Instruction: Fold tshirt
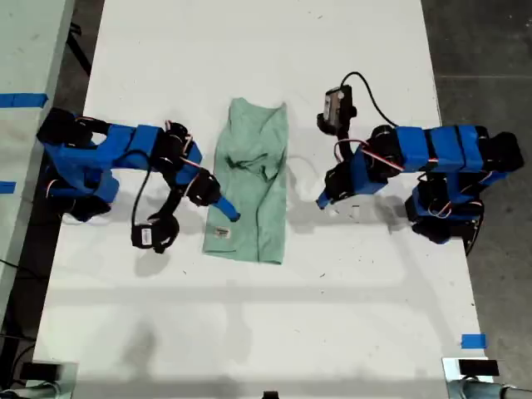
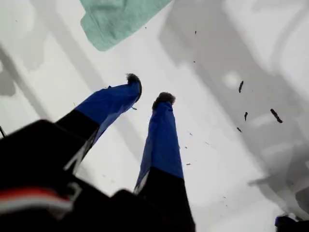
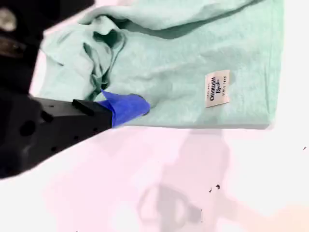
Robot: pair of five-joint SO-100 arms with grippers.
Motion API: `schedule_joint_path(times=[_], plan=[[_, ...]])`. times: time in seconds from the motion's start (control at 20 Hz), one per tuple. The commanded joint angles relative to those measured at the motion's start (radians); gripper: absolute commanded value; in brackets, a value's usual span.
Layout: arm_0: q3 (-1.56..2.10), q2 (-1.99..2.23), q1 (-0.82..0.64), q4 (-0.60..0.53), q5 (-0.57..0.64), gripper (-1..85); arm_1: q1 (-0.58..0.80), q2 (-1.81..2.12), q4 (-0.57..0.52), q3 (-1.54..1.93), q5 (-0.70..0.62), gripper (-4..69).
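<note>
The pale mint-green tshirt [image 1: 253, 179] lies folded into a long narrow strip in the middle of the white table [image 1: 274, 316], with a rumpled bunch near its centre. Its white tag [image 3: 217, 88] faces up near one end. My second gripper [image 1: 229, 214] comes in from the exterior view's left, and its blue tip [image 3: 130, 106] rests on the tshirt [image 3: 183, 58] at the cloth's edge, close to the tag [image 1: 221, 232]; only one finger shows. My first gripper [image 1: 322, 202], at the exterior view's right, hangs open and empty [image 2: 148, 89] over bare table beside the tshirt [image 2: 118, 19].
Blue tape marks sit at the table's near corner on the exterior view's right [image 1: 472, 341] and on a neighbouring surface at its left [image 1: 21, 100]. Small dark specks [image 2: 275, 115] dot the table near my first gripper. Both arm bases stand on the table.
</note>
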Motion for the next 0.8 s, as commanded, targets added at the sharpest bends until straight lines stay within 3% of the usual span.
schedule_joint_path(times=[0.0, 0.2, 0.25, 0.3, 0.35, 0.5, 0.6, 0.75], plan=[[0.143, 0.291, -0.046, 0.002, -0.041, 38.5, 0.011, 0.077, 0.005, -0.029, -0.017, 11.4], [0.293, 0.486, -0.06, 0.002, -0.074, 36.1, 0.02, 0.075, 0.038, -0.097, -0.029, 12.7], [0.311, 0.499, -0.057, 0.002, -0.075, 31.4, 0.02, 0.064, 0.038, -0.115, -0.032, 13.3], [0.327, 0.505, -0.049, 0.002, -0.087, 17.2, 0.017, 0.038, 0.038, -0.149, -0.032, 14.3], [0.334, 0.502, -0.038, 0.002, -0.101, 12.6, 0.006, -0.015, 0.04, -0.204, -0.032, 17.6], [0.325, 0.466, -0.008, 0.0, -0.089, 16.3, -0.035, -0.281, 0.08, -0.462, -0.02, 36.1], [0.331, 0.426, -0.005, -0.006, -0.077, 31.4, -0.061, -0.459, 0.11, -0.627, -0.009, 38.5], [0.351, 0.29, 0.02, -0.075, -0.057, 33.5, -0.097, -0.62, 0.103, -0.724, 0.029, 39.0]])
